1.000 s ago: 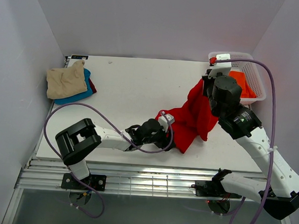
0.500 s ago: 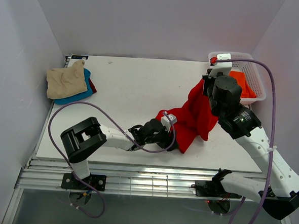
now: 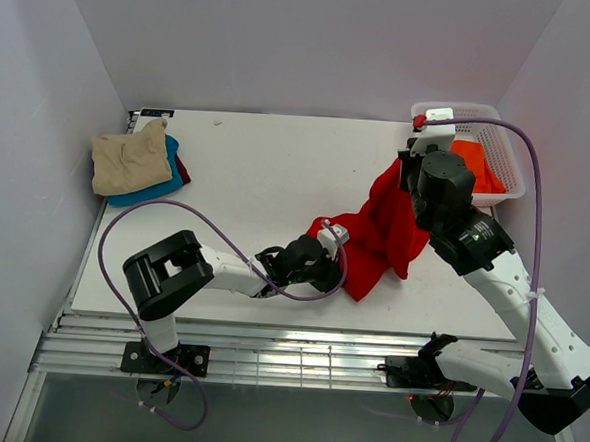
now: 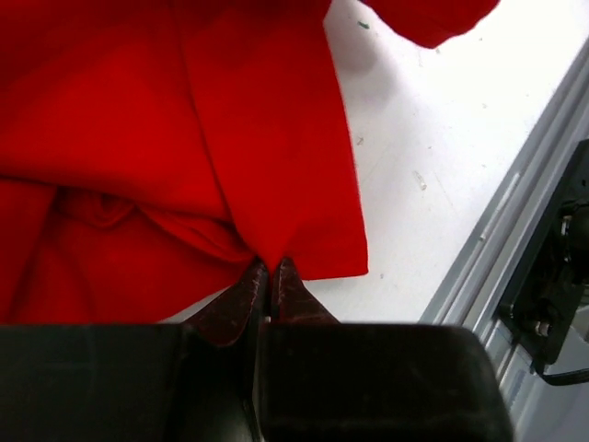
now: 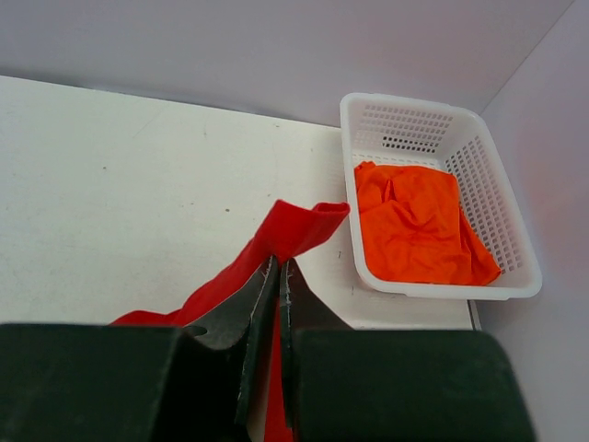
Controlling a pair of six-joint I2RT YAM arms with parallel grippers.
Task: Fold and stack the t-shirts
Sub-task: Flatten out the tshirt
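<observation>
A bright red t-shirt [image 3: 386, 232] hangs stretched between both arms over the table's right half. My right gripper [image 5: 281, 267] is shut on its upper edge, holding it up; in the top view that gripper [image 3: 406, 178] sits beside the basket. My left gripper [image 4: 269, 269] is low at the near edge, jaws pinched together on the red t-shirt's [image 4: 184, 138] lower hem; from above it [image 3: 340, 274] lies left of the cloth's bottom corner. An orange t-shirt [image 5: 414, 226] lies in the basket. A tan t-shirt [image 3: 128, 161] tops a teal one [image 3: 167, 178] and a dark red one [image 3: 183, 166] at far left.
The white lattice basket [image 3: 509, 154] stands at the table's back right corner, its rim [image 5: 354, 184] close to the right gripper. The table's metal front rail [image 4: 506, 239] runs just in front of the left gripper. Purple cables loop from both arms.
My left gripper slid right toward the red t-shirt's lower corner and its jaws came together on the hem. The right gripper kept its hold, nearly still.
</observation>
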